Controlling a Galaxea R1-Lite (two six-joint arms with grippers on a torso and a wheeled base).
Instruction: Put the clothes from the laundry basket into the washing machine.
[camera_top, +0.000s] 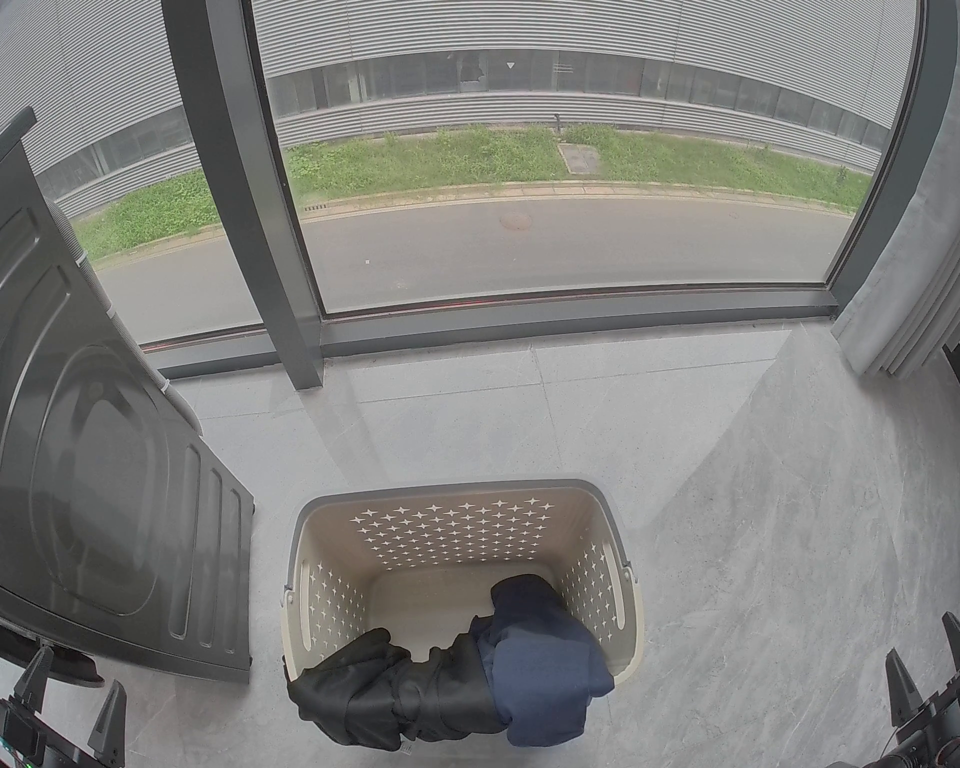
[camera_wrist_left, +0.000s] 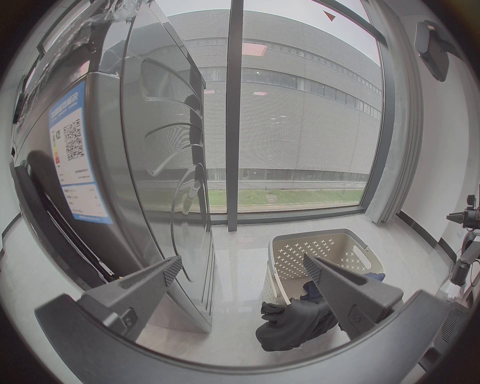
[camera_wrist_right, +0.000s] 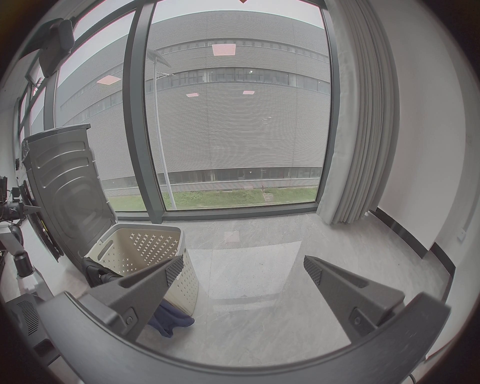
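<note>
Both left fingers and right fingers gape; black garment, navy garment overhang basket.

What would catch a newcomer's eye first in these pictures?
A beige perforated plastic laundry basket stands on the grey floor in the middle, with a black garment and a navy blue garment hanging over its near rim. A dark grey metal washing machine stands at the robot's left, a tall window behind.
</note>
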